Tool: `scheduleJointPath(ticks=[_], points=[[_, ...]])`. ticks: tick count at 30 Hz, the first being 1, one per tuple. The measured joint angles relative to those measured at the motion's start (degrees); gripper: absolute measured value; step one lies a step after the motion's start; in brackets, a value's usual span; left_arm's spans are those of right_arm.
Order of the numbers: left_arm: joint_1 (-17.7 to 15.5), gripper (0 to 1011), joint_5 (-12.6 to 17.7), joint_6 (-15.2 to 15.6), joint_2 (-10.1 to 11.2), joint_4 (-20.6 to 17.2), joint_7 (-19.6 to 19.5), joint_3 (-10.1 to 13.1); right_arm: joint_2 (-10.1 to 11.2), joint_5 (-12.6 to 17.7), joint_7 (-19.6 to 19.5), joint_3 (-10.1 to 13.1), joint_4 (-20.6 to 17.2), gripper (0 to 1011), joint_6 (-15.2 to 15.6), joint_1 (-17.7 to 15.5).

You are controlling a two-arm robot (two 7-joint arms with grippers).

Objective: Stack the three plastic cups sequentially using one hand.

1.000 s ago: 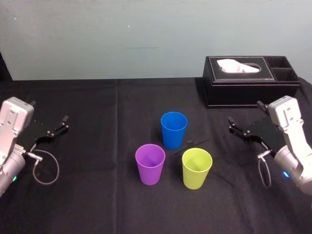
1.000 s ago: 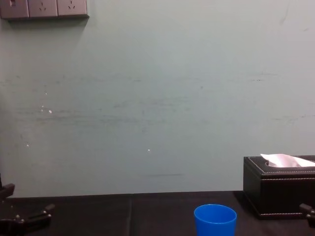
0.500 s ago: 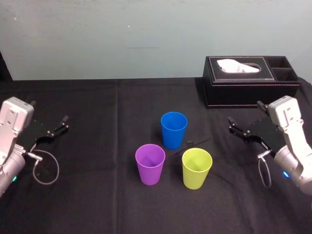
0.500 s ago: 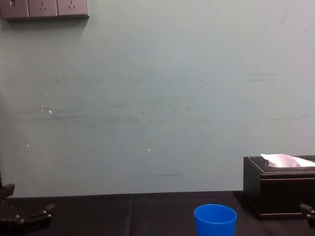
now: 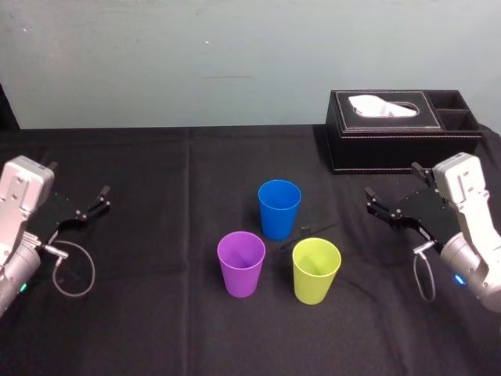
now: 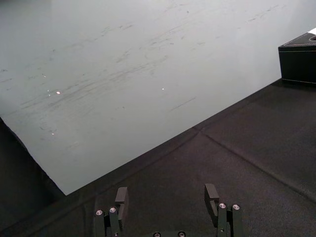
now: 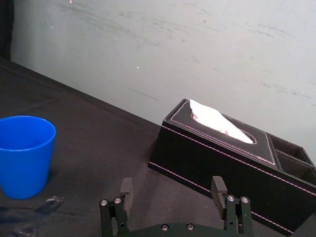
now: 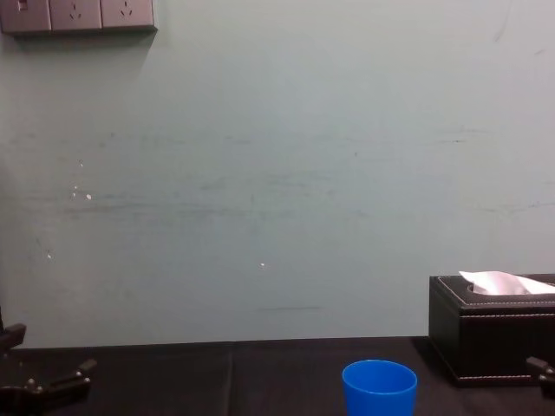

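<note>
Barely anything has shifted — only the right gripper [image 7: 172, 185] has crept a shade inward. The blue cup [image 5: 279, 208], purple cup [image 5: 241, 263] and yellow-green cup [image 5: 316, 270] stand upright and unstacked in a close triangle on the black table [image 5: 156, 235], blue farthest back. Both grippers hover with fingers spread — the left gripper [image 6: 166, 192] well apart at the left, the right near the tissue box [image 5: 403, 141].

The left wrist housing [image 5: 22, 188] and the right wrist housing [image 5: 463, 186] are grey-white boxy shells with rounded edges. Each carries a black metal tool: the left tool [image 6: 166, 190] and the right tool [image 7: 172, 181] have two slim, squared fingers fixed with small silver screws [image 6: 221, 205]. A thin grey left cable [image 5: 93, 272] and right cable [image 5: 418, 274] loop beneath, near a small blue-green light [image 5: 458, 280].
</note>
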Motion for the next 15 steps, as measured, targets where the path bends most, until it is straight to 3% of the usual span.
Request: scheduleJointPath(ticks=[9, 15], points=[[0.0, 1010, 0.0, 0.0, 0.0, 0.0, 0.0, 0.0, 0.95, 2.41, 3.12, 2.59, -3.0, 1004, 0.49, -1.82], [0.0, 1010, 0.0, 0.0, 0.0, 0.0, 0.0, 0.0, 3.62, 5.61, 7.53, 5.16, -7.52, 1004, 1.47, -4.62]])
